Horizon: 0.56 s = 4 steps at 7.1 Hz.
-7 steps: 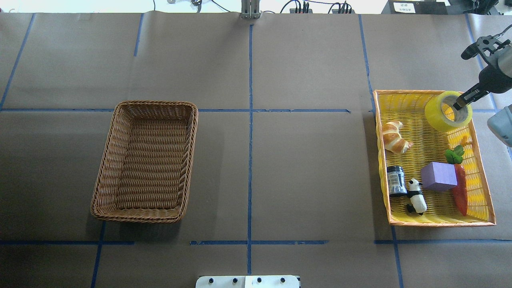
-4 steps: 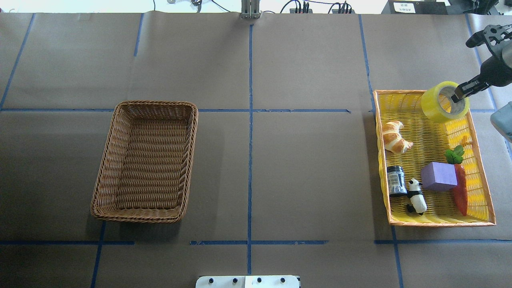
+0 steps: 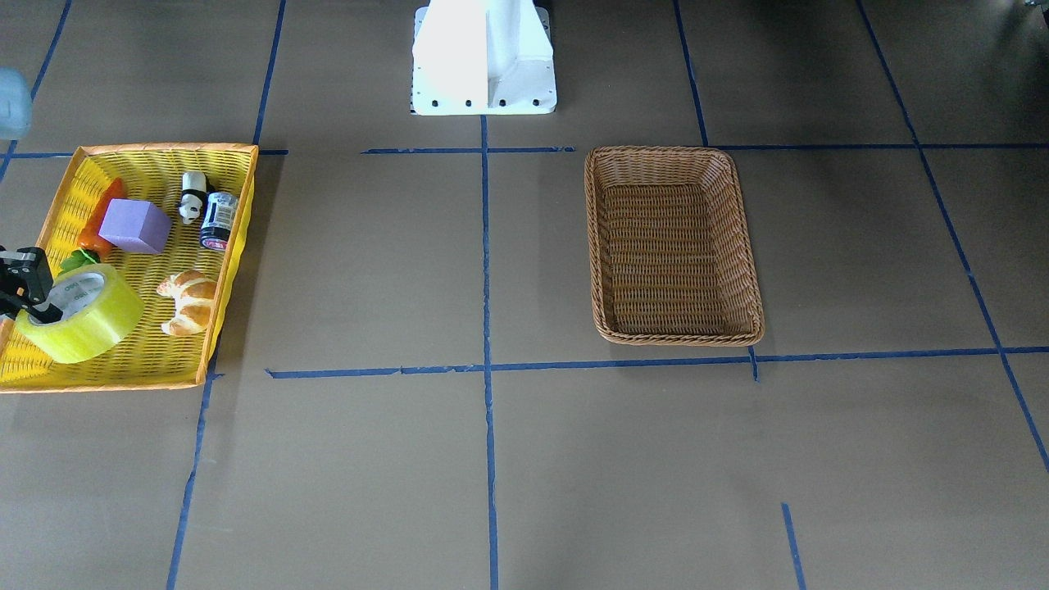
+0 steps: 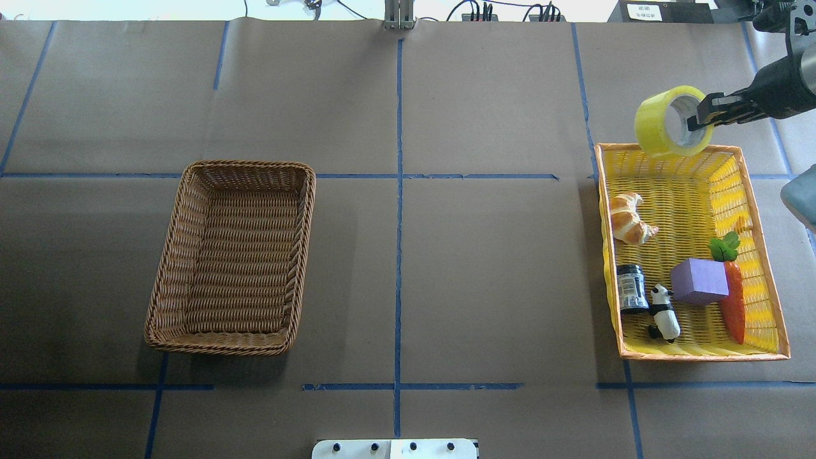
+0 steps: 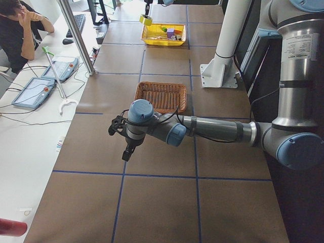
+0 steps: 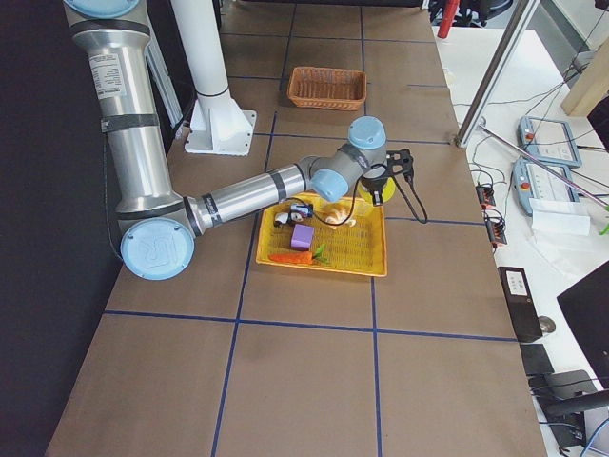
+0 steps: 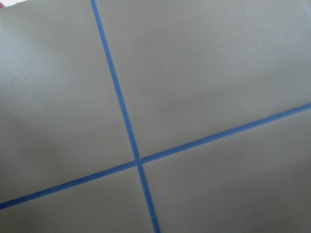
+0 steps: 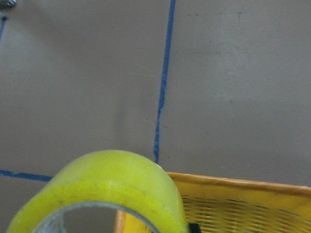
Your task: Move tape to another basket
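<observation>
The yellow-green tape roll (image 4: pixel 668 121) hangs tilted on its side in the air over the far edge of the yellow basket (image 4: pixel 701 356). My right gripper (image 4: pixel 701 115) is shut on the roll's wall, one finger in the grey-white core. The roll also shows in the front view (image 3: pixel 86 315) and fills the bottom of the right wrist view (image 8: pixel 107 187). The brown wicker basket (image 4: pixel 307 223) sits empty at the left of the table, far from the tape. My left gripper (image 5: pixel 124 139) shows only in the exterior left view, past the wicker basket (image 5: pixel 161 96); I cannot tell if it is open or shut.
The yellow basket holds a croissant (image 4: pixel 628 220), a black jar (image 4: pixel 631 288), a panda figure (image 4: pixel 663 312), a purple cube (image 4: pixel 699 280) and a carrot (image 4: pixel 733 303). Blue tape lines cross the brown table paper. The white robot base (image 3: pixel 483 57) stands at the table's robot-side edge.
My right gripper has lifted the tape up out of the yellow basket's far right corner, moving it farther away and leftward in the overhead view. The roll has tipped onto its side.
</observation>
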{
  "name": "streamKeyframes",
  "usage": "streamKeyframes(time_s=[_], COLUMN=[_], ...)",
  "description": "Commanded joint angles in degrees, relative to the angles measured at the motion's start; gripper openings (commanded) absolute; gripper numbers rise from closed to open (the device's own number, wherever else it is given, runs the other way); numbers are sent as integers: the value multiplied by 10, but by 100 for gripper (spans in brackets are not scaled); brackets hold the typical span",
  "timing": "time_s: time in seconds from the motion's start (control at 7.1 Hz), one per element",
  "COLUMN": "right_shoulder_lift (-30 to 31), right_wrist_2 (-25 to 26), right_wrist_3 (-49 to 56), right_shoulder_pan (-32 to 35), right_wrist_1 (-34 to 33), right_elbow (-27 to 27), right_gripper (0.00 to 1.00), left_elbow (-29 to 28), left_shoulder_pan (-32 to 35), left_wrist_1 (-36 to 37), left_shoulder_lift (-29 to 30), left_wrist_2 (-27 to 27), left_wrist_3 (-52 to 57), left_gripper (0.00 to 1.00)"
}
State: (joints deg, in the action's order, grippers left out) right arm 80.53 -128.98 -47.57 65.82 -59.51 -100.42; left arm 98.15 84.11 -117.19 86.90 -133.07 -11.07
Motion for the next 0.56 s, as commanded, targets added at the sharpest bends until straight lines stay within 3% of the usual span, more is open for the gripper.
streamKeyframes(time_s=[0.0,0.42], right_shoulder_lift=[0,1], right_wrist_2=[46,80], right_wrist_3=[-153,-281], right_shoulder_pan=[-46,-102], right_wrist_1=[122,252], right_elbow=[-2,-4], right_gripper=[0,0], left_elbow=[4,18], left_shoulder_pan=[-60,-166], left_wrist_1=[-138,-304], left_shoulder_lift=[-3,4], left_wrist_2=[9,46], left_wrist_3=[-156,-447], left_gripper=[100,100])
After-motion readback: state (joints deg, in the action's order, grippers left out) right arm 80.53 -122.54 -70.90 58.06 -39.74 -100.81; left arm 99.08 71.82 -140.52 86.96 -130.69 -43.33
